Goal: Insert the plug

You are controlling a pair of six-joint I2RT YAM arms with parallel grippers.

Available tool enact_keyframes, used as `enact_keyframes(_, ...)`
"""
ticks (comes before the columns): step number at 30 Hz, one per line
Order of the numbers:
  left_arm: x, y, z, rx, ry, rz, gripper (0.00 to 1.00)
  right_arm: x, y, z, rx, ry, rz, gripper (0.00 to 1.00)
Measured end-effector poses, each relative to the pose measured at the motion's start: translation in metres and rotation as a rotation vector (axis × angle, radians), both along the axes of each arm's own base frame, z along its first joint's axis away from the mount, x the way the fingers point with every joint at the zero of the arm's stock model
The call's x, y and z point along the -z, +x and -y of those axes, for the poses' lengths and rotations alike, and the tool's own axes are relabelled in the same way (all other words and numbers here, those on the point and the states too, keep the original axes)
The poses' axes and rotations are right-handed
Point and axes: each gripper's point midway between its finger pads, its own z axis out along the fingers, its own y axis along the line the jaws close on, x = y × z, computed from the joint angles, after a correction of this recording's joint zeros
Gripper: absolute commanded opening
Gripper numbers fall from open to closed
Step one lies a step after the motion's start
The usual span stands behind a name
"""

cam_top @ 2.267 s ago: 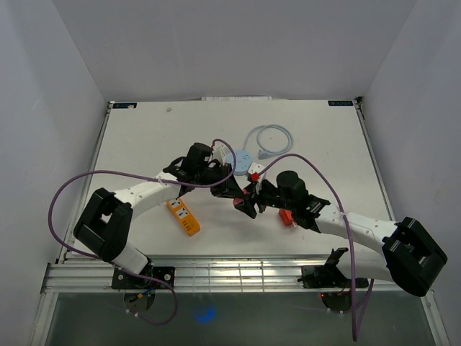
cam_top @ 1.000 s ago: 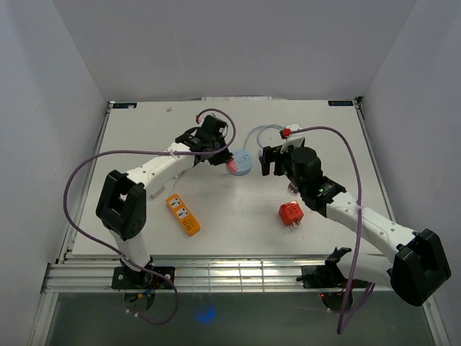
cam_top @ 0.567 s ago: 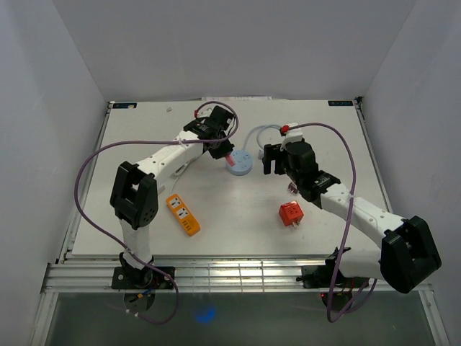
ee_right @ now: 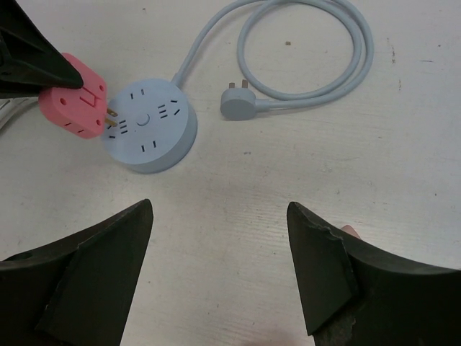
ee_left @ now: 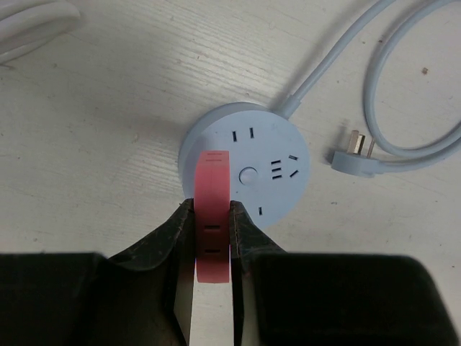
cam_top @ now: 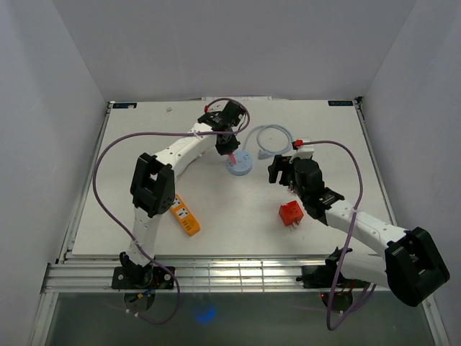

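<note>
Pink plug (ee_left: 212, 216) pinched by its flat sides in the left gripper (ee_left: 212, 207), whose jaws are clamped tight on it. A second ago this arm held the plug at the round blue socket hub's (ee_left: 263, 155) near-left side; it has since reached further along the table (cam_top: 144, 144), and the plug now hangs tilted at the hub's left rim. In the right wrist view its brass prongs point at the hub's top face, touching or just above it, not yet pushed in. The right gripper (ee_right: 220, 216), which met the left arm at mid-table two seconds back, has pulled away to the hub's right and stands open with nothing between its fingers. Beyond lies the hub's looped cord (ee_right: 317, 86); nearer lie a red cube adapter (cam_top: 290, 213) and an orange power strip (cam_top: 184, 215). Alignment looks nearly done; pressing the prongs home remains.
</note>
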Motion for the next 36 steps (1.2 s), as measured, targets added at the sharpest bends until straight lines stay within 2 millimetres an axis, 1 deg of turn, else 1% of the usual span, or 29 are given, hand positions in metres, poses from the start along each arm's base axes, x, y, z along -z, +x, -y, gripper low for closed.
enact_keyframes(6,-0.016,-0.001,0.011,-0.010,-0.024,0.020,0.00,0.000,0.002,0.003,0.021,0.018,-0.005,0.80)
enact_keyframes(13,-0.023,-0.002,0.018,-0.016,-0.029,0.012,0.00,-0.003,0.003,0.005,0.034,0.033,-0.004,0.80)
enact_keyframes(17,-0.019,0.003,0.018,-0.030,-0.013,0.005,0.00,-0.004,0.003,0.007,0.041,0.041,-0.001,0.80)
enact_keyframes(20,-0.011,-0.004,0.011,-0.040,0.023,-0.028,0.00,-0.005,0.004,0.008,0.047,0.045,-0.001,0.80)
enact_keyframes(26,-0.008,-0.010,0.006,-0.055,0.039,-0.054,0.00,-0.007,0.005,0.011,0.055,0.057,-0.001,0.80)
enact_keyframes(33,-0.005,-0.011,0.006,-0.058,0.044,-0.064,0.00,-0.009,0.005,0.011,0.055,0.076,-0.002,0.80)
enact_keyframes(36,-0.003,-0.008,0.008,-0.059,0.044,-0.064,0.00,-0.008,0.006,0.012,0.057,0.077,-0.003,0.80)
